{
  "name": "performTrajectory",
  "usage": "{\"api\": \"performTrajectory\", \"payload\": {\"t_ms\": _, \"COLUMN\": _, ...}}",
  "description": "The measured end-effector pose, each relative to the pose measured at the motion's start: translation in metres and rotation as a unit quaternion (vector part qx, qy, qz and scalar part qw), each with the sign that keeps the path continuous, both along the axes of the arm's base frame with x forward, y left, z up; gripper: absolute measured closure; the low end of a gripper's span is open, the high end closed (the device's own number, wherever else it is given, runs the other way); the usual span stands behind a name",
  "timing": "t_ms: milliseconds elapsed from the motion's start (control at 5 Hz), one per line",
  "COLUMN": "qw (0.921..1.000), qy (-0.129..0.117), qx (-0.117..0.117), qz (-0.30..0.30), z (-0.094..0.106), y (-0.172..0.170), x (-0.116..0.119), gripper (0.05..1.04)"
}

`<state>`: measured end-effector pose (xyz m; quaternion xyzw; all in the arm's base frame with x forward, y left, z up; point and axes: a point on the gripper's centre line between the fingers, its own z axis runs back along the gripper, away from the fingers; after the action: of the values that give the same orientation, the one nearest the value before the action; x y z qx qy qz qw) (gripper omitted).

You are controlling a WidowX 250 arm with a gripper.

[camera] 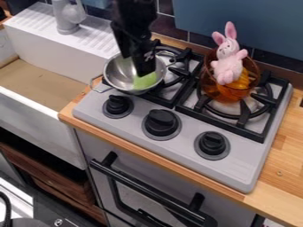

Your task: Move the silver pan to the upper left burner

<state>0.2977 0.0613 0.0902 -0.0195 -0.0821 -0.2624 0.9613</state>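
The black gripper [142,66] hangs down from the top edge, with its lower end over the inside of the silver pan [121,74]. The pan is at the left side of the stove, overlapping the front left part of the left burner grate [179,72]. One loop handle points toward the sink, the other toward the back right. A light green object [145,81] shows inside the pan, partly behind the gripper. Whether the gripper touches the pan is unclear.
An amber glass bowl [235,91] with a pink plush rabbit [228,60] stands on the right burner. Three black knobs line the stove's front. A white sink [77,51] with a grey faucet [67,17] lies left; a tiled wall stands behind.
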Motion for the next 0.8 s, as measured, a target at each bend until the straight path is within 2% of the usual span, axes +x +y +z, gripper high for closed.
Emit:
{"api": "performTrajectory", "payload": {"t_ms": 200, "qw": 0.9995, "qy": -0.016, "qx": 0.014, "qz": -0.025, "z": 0.000, "y": 0.006, "x": -0.008, "gripper": 0.088}}
{"api": "performTrajectory", "payload": {"t_ms": 600, "qw": 0.9978, "qy": -0.021, "qx": 0.049, "qz": -0.039, "z": -0.012, "y": 0.010, "x": -0.012, "gripper": 0.088}}
{"api": "performTrajectory", "payload": {"t_ms": 800, "qw": 0.9972, "qy": -0.025, "qx": 0.058, "qz": -0.040, "z": -0.016, "y": 0.012, "x": -0.012, "gripper": 0.088}}
